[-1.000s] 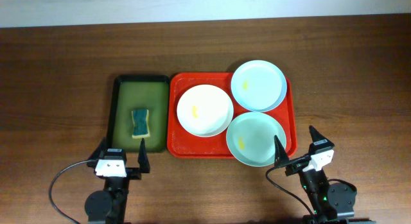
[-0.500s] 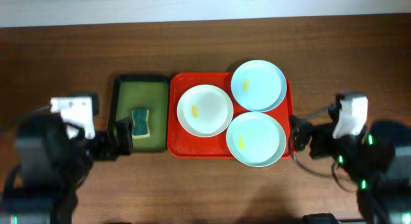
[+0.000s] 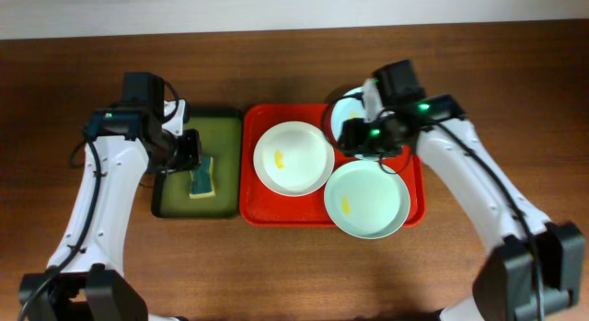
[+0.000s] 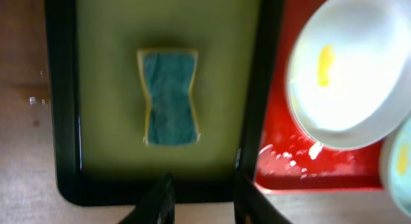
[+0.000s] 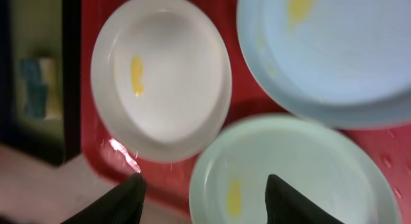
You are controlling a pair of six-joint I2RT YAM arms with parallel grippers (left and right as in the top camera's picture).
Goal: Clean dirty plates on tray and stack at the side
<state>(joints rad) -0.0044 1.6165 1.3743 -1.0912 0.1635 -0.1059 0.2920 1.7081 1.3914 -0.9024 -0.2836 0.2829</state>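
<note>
From overhead, the tray (image 3: 253,206) lies near the middle of the table (image 3: 515,73), with the dark green basin (image 3: 175,206) touching its left edge. All three dirty plates are on the tray. The white plate (image 3: 294,157) is toward the left edge. The pale blue plate (image 3: 345,114) is at the far right corner, partly under the right arm. The mint plate (image 3: 368,200) is at the near right corner, its lip riding out over the tray's near rim. The left gripper (image 3: 189,151) hangs over the basin beside the sponge (image 3: 202,177), and the right gripper (image 3: 354,135) is above the blue plate's left rim. This view does not show how either gripper's jaws stand.

In the left wrist view the two fingers (image 4: 160,201) stand apart with nothing between them. They sit above the basin's near rim, with the sponge flat ahead.

In the right wrist view the fingers (image 5: 122,201) are spread wide and empty over the spot where the three plates nearly meet. Each plate shows a yellow smear.

The plates look stiff, light and glossy, so they are probably slippery once wet. The rim is likely the only place to grip, with one finger over the lip and one under. The mint plate's overhanging edge looks the easiest to reach. The sponge looks soft and should squash when pinched across its narrow waist.
</note>
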